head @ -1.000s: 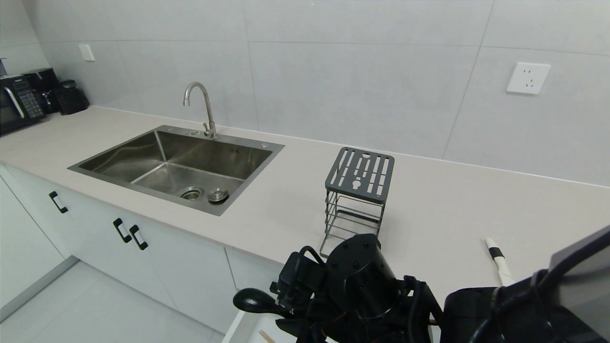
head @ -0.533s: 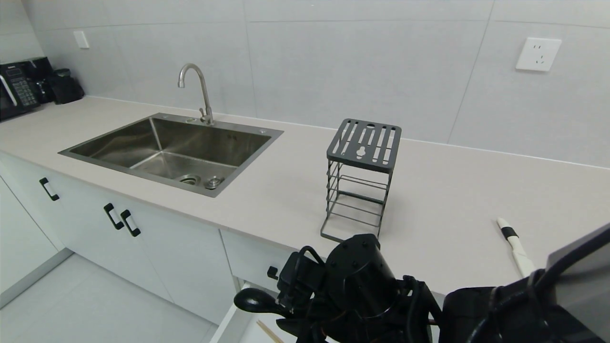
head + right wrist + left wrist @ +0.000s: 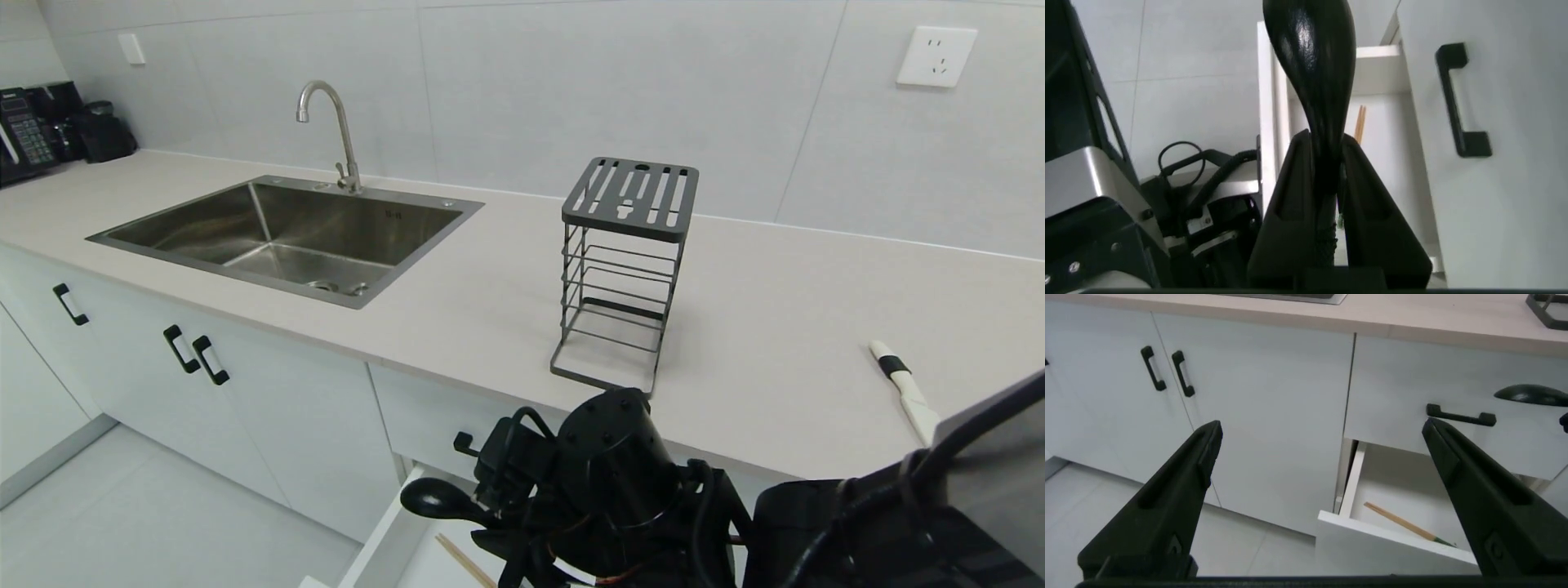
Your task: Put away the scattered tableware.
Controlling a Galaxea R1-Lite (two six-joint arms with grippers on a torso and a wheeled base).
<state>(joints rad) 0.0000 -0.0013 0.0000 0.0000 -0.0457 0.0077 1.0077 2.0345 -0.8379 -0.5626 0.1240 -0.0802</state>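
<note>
I judge I'm partway through stowing the spoon [image 3: 1310, 57]. My right gripper [image 3: 1325, 163] is clamped tight on its black handle, with the bowl sticking out ahead, above the open drawer [image 3: 1388, 539] under the counter [image 3: 457, 310]. My left gripper [image 3: 1321, 437] has its fingers spread wide with nothing between them. It hangs in front of the white cabinet doors, just beside the drawer and facing them. As I read it, the next move is to bring the spoon down into the drawer's hollow and get it lying flat before I let go. The bowl has to clear the drawer's side wall on the way, and it would be best to set it beside the chopsticks [image 3: 1409, 525] already lying in there rather than across them. The left arm should keep out of the way while that happens. By my count there is one spoon, in my grip, and two chopsticks in the drawer. One white-handled piece with a black band [image 3: 902, 390] lies on the counter off to my right, well apart from everything else. That looks like the one item left to collect. There is also one wire rack [image 3: 624, 269] standing upright on the counter, one sink [image 3: 220, 273] with one tap [image 3: 331, 122], and one drawer pulled out.
</note>
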